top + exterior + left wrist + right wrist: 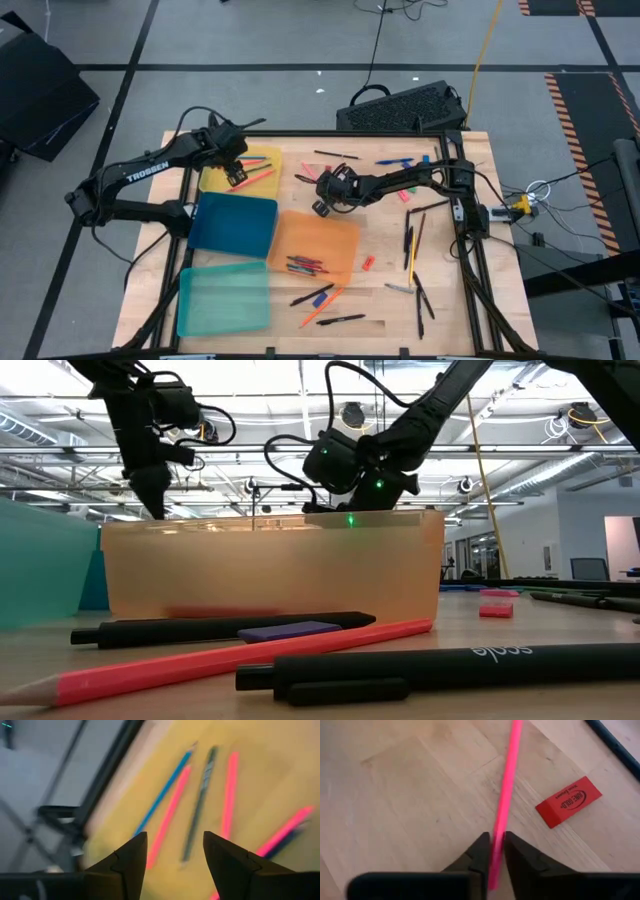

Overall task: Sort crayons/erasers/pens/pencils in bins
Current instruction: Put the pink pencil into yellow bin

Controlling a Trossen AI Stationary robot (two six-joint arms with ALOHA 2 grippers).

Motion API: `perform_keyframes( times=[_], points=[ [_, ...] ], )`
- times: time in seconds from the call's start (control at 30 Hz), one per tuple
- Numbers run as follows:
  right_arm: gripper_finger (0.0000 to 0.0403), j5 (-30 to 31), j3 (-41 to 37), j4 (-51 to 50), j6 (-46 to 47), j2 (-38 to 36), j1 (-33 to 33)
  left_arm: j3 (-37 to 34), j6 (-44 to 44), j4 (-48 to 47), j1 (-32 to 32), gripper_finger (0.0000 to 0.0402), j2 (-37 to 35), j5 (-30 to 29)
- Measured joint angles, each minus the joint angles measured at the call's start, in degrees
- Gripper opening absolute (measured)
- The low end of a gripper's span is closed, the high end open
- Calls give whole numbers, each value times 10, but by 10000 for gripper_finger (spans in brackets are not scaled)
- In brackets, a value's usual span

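Right gripper [495, 851] pinches a pink pencil [507, 785] near one end, beside the orange bin [318, 240]. Light, stiff, likely to pivot. Left gripper [175, 851] hangs spread over the yellow bin [215, 180].

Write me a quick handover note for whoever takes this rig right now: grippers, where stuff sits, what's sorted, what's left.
Right gripper: shut on a pink pencil, held down at the bare table beside the orange bin; a red eraser lies near it.
Left gripper: open, empty, above the yellow bin.
Done: several pencils in the yellow bin, some pens in the orange bin.
Left: blue bin and teal bin show nothing inside; pens, pencils and erasers lie loose on the table.
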Motion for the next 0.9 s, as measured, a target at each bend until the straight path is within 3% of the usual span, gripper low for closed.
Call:
perform_keyframes(
  times=[0.13,0.27,0.6,0.9],
  points=[
    [11,-27,-1,-7,-1,-8,-7,0,-64,66,-5,196,-17,124],
    [18,-37,-2,-10,-10,-34,-9,0,-113,148,-11,196,-28,184],
    [14,-21,-3,-13,-78,-189,-10,0,-152,299,-31,196,-27,197],
    [14,-24,-3,3,-132,-324,-17,0,-195,416,-84,196,-27,213]
  ],
)
